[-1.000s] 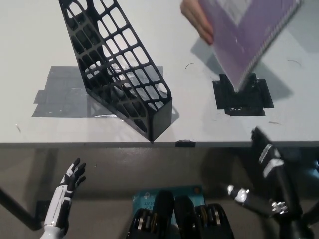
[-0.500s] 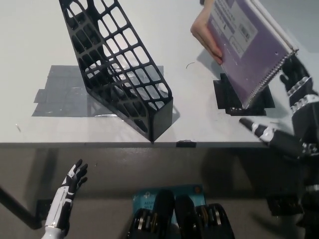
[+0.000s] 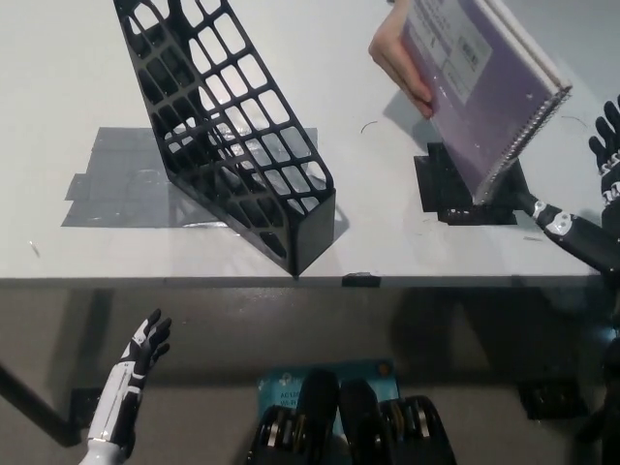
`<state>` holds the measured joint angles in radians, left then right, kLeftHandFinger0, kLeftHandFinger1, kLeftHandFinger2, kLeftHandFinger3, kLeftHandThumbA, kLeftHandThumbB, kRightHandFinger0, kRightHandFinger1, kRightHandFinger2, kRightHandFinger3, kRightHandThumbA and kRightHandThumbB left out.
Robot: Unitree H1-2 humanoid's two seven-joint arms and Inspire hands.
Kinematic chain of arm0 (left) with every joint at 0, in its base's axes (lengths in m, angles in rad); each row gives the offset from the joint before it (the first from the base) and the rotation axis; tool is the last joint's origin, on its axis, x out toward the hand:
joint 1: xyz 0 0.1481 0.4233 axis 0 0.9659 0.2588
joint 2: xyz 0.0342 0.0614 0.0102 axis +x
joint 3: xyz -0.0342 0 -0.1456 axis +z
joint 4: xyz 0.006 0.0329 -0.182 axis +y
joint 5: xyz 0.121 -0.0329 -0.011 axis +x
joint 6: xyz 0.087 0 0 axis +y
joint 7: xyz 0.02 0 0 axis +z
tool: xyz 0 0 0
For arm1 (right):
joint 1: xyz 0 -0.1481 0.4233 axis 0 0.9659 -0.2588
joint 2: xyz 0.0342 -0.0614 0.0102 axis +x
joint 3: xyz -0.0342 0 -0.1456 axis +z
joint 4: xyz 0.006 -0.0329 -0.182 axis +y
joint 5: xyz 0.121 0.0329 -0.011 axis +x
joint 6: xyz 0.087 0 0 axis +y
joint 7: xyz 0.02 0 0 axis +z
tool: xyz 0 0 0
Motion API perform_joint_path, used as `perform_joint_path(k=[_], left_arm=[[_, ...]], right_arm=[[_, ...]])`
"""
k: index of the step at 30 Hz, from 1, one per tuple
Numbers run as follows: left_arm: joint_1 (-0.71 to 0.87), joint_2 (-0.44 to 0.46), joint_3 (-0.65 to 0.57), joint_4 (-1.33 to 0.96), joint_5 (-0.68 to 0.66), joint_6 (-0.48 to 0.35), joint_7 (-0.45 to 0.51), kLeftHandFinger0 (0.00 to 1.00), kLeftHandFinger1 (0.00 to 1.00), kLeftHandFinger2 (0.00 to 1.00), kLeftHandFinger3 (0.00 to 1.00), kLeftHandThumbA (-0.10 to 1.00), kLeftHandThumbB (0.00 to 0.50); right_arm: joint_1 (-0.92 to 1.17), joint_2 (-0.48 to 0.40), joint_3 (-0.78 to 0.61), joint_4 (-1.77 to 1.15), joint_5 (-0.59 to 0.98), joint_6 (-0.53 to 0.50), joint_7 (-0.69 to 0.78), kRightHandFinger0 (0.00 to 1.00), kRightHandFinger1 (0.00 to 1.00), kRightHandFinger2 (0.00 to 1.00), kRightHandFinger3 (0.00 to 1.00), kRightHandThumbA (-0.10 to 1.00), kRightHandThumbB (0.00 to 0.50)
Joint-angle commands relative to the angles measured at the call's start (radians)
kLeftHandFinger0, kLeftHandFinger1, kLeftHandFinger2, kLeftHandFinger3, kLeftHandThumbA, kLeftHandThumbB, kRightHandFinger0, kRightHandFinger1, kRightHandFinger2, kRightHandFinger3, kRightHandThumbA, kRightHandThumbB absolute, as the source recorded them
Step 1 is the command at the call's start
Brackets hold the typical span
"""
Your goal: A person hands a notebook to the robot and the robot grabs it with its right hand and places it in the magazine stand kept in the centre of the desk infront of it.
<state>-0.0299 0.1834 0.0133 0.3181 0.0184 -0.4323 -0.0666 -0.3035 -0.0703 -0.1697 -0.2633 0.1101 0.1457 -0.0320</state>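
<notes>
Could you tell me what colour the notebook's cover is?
Purple, on the spiral-bound notebook, in the head view.

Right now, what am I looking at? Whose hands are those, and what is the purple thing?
This picture comes from a camera on a robot's head, looking down at a white desk. The small white hand at lower left is the robot's left hand, resting open below the desk edge. The black hand at the right edge is its right hand, open beside a purple spiral notebook. A person's hand holds that notebook out. The tall black mesh box is a magazine stand, standing on the desk over grey tape.
</notes>
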Motion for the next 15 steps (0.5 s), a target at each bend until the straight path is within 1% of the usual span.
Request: perform_joint_path(k=[1,2,4,5,6,7,10,11,13,14,15], left_arm=[[-0.012,0.019,0.008,-0.019,-0.005,-0.038,-0.004,0.99,1.0,1.0,1.0,1.0,0.5],[-0.012,0.02,0.008,-0.017,-0.003,-0.038,-0.004,0.98,1.0,1.0,1.0,1.0,0.5],[-0.012,0.022,0.007,-0.016,-0.001,-0.038,-0.006,0.98,1.0,1.0,1.0,1.0,0.5],[-0.012,0.021,0.006,-0.018,0.0,-0.038,-0.005,0.97,1.0,1.0,1.0,1.0,0.5],[-0.01,0.02,0.005,-0.019,0.002,-0.038,-0.004,0.97,1.0,1.0,1.0,1.0,0.5],[-0.009,0.019,0.005,-0.019,0.003,-0.038,-0.004,0.96,1.0,1.0,1.0,1.0,0.5],[-0.009,0.019,0.003,-0.019,0.002,-0.038,-0.006,0.94,1.0,1.0,1.0,1.0,0.5],[-0.008,0.019,0.004,-0.018,-0.003,-0.038,-0.009,0.94,1.0,1.0,1.0,1.0,0.5],[-0.008,0.019,0.004,-0.017,-0.007,-0.038,-0.012,0.94,1.0,1.0,1.0,1.0,0.5],[-0.01,0.017,0.005,-0.015,-0.011,-0.038,-0.012,0.93,1.0,1.0,1.0,1.0,0.5],[-0.012,0.016,0.005,-0.014,-0.01,-0.038,-0.012,0.93,1.0,1.0,1.0,1.0,0.5]], right_arm=[[-0.053,0.0,-0.011,0.003,0.018,-0.013,-0.016,1.0,1.0,1.0,1.0,1.0,0.314],[-0.072,-0.002,0.0,0.025,0.0,-0.026,-0.014,1.0,1.0,1.0,1.0,1.0,0.291],[-0.089,-0.002,0.009,0.044,0.004,-0.035,-0.005,1.0,1.0,1.0,1.0,1.0,0.29],[-0.104,0.008,0.012,0.054,0.015,-0.027,-0.005,1.0,1.0,1.0,1.0,1.0,0.281],[-0.116,0.012,0.018,0.069,0.009,-0.029,-0.007,1.0,1.0,1.0,1.0,1.0,0.281],[-0.126,0.011,0.026,0.078,-0.004,-0.015,-0.008,1.0,1.0,1.0,1.0,1.0,0.302],[-0.162,0.01,0.048,0.107,-0.018,0.014,-0.003,1.0,1.0,1.0,1.0,1.0,0.315],[-0.179,0.006,0.063,0.124,-0.035,0.017,-0.003,1.0,1.0,1.0,1.0,1.0,0.299],[-0.194,0.004,0.074,0.139,-0.047,0.021,-0.008,1.0,1.0,1.0,1.0,1.0,0.3],[-0.222,0.005,0.077,0.17,-0.047,0.018,-0.01,1.0,1.0,1.0,1.0,1.0,0.28],[-0.251,0.004,0.08,0.202,-0.054,0.014,-0.017,1.0,1.0,1.0,1.0,1.0,0.296]])
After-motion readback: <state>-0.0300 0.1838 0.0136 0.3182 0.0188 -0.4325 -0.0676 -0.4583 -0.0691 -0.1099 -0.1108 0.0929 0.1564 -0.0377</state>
